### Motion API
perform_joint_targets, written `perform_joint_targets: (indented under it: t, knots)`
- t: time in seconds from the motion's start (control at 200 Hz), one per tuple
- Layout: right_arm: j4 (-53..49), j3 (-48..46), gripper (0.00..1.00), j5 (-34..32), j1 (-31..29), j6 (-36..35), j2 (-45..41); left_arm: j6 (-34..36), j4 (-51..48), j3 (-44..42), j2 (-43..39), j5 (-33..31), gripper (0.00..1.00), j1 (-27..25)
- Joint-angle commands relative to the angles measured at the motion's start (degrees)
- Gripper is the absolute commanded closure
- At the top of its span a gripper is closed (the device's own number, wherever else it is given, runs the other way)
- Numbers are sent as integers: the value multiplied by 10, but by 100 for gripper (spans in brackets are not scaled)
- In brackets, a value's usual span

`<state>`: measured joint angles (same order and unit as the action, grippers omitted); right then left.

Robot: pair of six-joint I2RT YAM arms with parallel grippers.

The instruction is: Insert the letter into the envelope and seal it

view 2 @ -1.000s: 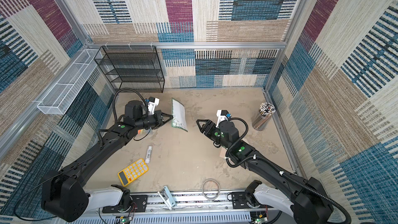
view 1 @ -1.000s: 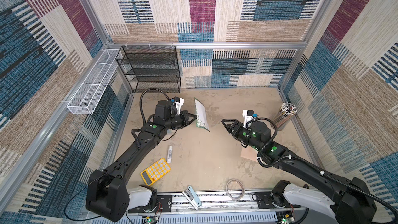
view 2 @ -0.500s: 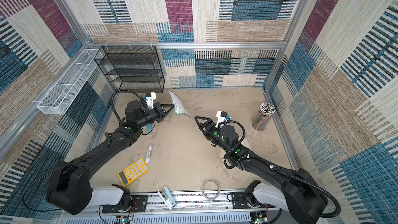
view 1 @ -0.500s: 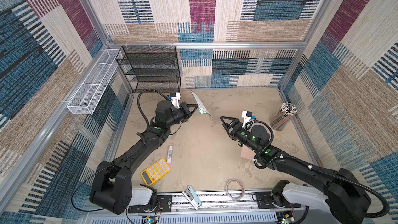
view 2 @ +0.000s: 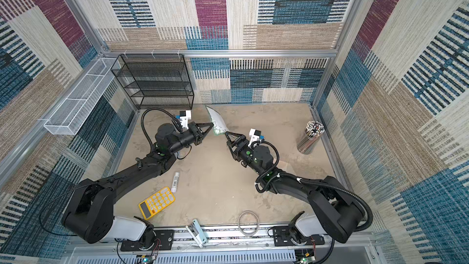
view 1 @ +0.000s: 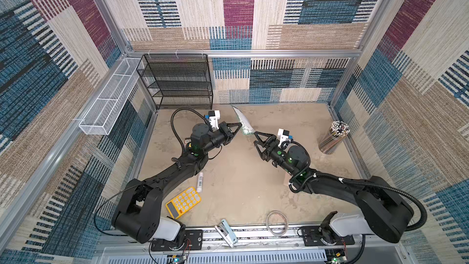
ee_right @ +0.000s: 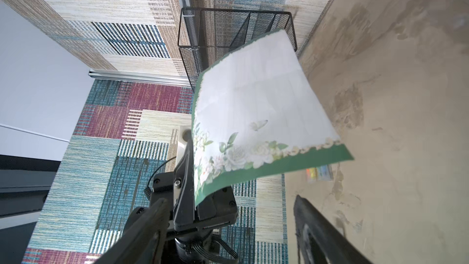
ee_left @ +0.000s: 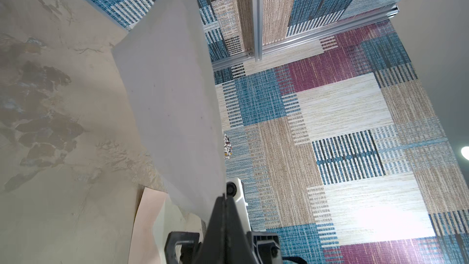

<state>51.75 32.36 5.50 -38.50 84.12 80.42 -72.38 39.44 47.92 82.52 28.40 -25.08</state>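
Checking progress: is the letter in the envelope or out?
Out. The shut left pincer holds the letter up in the air; the envelope lies on the table.

Robot-testing cell in a lab, dressed up as an office desk. Noted from where I stand:
- silver aluminium frame bars (view 1: 253,53) holding wall panels of patchwork woven fabric in blue, maroon and beige (view 1: 238,8)
- black jointed robot arm at left (view 1: 165,181) and its match at right (view 1: 330,186), both mounted on a slotted metal rail along the front edge (view 1: 253,234)
- small bare circuit board with trailing wires (view 1: 177,258) below that rail
- sand-coloured mottled tabletop (view 1: 241,173)
- office props: black wire-mesh shelf rack (view 1: 177,82), white wire-mesh tray (view 1: 109,102), yellow keypad calculator (view 1: 183,201), shiny metal cup of pencils (view 1: 327,146), pale blue stapler (view 1: 227,232)
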Motion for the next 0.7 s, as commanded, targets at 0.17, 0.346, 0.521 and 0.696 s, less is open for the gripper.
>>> perform_joint_targets:
  t: [0.17, 0.346, 0.521, 0.696]
  knots:
    - [134, 16, 30, -51, 0, 85, 41, -28, 68, -23, -1, 12, 100, -5]
    - [133, 37, 42, -51, 0, 113, 69, -29, 76, -33, -3, 20, 100, -7]
    - [125, 39, 61, -67, 0, 118, 75, -29, 77, -43, -8, 27, 100, -8]
    - [90, 46, 84, -68, 0, 93, 69, -26, 67, -53, -16, 39, 99, -9]
